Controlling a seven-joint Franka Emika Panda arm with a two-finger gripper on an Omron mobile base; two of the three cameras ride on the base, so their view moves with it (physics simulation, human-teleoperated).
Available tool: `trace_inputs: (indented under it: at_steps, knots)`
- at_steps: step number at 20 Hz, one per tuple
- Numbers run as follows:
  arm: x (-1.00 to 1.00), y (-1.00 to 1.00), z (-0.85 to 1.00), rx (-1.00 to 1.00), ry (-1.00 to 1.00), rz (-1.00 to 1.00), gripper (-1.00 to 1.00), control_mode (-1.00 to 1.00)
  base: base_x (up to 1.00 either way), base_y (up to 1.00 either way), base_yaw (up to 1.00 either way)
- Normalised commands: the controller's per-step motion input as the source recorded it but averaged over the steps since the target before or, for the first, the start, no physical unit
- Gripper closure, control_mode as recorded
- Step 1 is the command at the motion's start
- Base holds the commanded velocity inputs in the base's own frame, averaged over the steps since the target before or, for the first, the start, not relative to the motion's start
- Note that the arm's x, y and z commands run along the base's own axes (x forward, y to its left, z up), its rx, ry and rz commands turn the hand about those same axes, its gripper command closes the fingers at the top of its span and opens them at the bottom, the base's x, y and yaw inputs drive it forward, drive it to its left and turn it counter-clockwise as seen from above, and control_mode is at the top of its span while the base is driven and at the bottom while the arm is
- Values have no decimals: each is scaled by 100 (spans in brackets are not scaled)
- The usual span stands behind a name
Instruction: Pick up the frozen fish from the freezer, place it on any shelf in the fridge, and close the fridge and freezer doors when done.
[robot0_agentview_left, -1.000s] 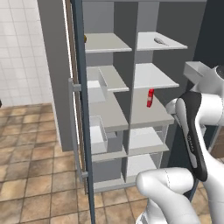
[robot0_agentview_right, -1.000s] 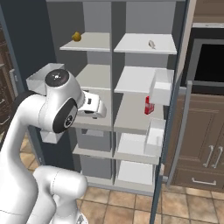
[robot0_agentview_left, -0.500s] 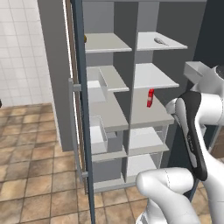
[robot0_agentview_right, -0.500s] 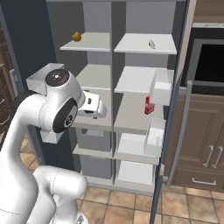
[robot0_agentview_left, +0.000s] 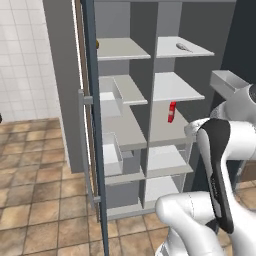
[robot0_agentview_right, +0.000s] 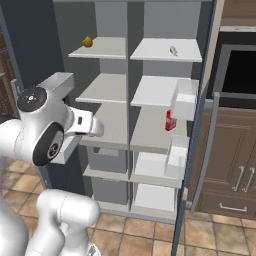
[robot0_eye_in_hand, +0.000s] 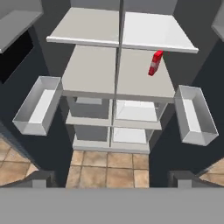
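Labelled red bottle (robot0_agentview_right: 170, 120) on shelf (robot0_agentview_right: 155, 135), frozen fish (robot0_agentview_right: 174, 50) above

Rendered kitchen, open two-door fridge (robot0_agentview_right: 130, 20), white wall tiles (robot0_agentview_left: 25, 60), wooden cabinets (robot0_agentview_right: 235, 165), tiled floor (robot0_agentview_left: 40, 200)

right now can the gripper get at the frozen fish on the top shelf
Probably yes. Both doors stand open, and the frozen fish lies alone on the top right shelf with nothing before it. The gripper is open but points lower, toward the red bottle, so the arm must rise first.
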Motion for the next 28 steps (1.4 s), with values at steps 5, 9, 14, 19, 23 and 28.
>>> trace_inputs:
  at_steps: [5,9,14,19,23,28]
  knots:
    - [-58,100,7,-12,-40,0,-100,-100,0,0,0]
    - [-28,100,0,-7,-41,-9,-100,-100,0,0,0]
    - [-11,100,0,-1,-42,-14,-100,-100,0,0,0]
    - [3,100,-20,1,-38,-19,-100,-100,0,0,0]
    - [26,100,-31,6,-31,-22,-100,-100,0,0,0]
    - [72,100,-15,15,-11,-26,-100,-100,0,0,0]
